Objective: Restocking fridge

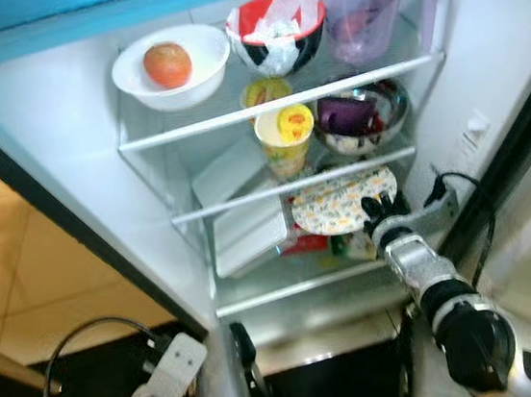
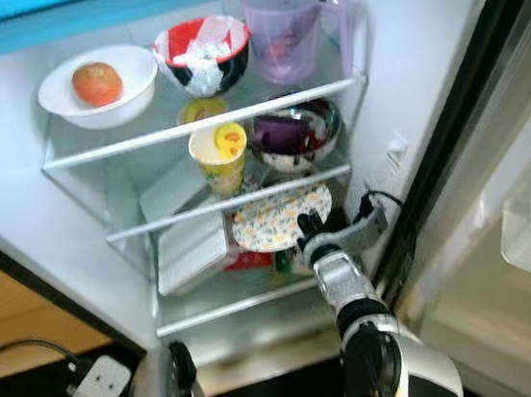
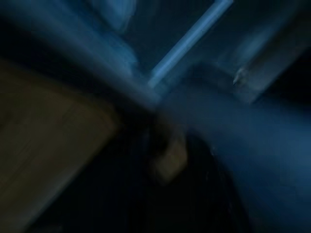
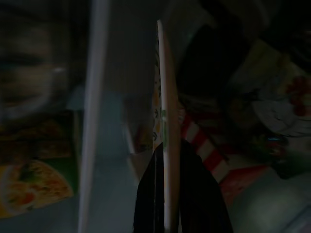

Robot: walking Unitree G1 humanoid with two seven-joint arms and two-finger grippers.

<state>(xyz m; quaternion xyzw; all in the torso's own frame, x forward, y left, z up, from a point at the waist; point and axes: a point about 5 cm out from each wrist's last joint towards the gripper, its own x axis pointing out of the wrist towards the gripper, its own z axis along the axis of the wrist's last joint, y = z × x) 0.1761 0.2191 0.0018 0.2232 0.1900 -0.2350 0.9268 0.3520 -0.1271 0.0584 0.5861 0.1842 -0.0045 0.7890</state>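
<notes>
Open fridge shelves (image 1: 264,108) fill the space in front of the robot, door swung wide, tan floor off to the side. Nearest to me, the left end effector (image 1: 170,365) hangs low by the robot's body, moving; I cannot tell how its fingers sit. The right end effector (image 1: 381,211) reaches into the lowest shelf and pinches the near rim of a floral plate (image 1: 343,199), one black finger (image 4: 194,194) on each face of the edge, as the right wrist view shows. That plate is steeply tilted, over packets on the shelf floor. Just beside it, away from the fridge wall, sits a white lidded container (image 1: 249,237). Above and beyond the end effector stand a yellow-lidded cup (image 1: 285,138) and a steel bowl (image 1: 364,117) holding something purple. Higher and farther still are a white bowl (image 1: 172,67) with an apple (image 1: 168,64), a red-rimmed bowl (image 1: 276,31) and a clear pitcher (image 1: 366,12).

It looks like the placing step: the plate seems nearly seated. Next, I'd judge, the fingers should release and back straight out without dragging the rim.
</notes>
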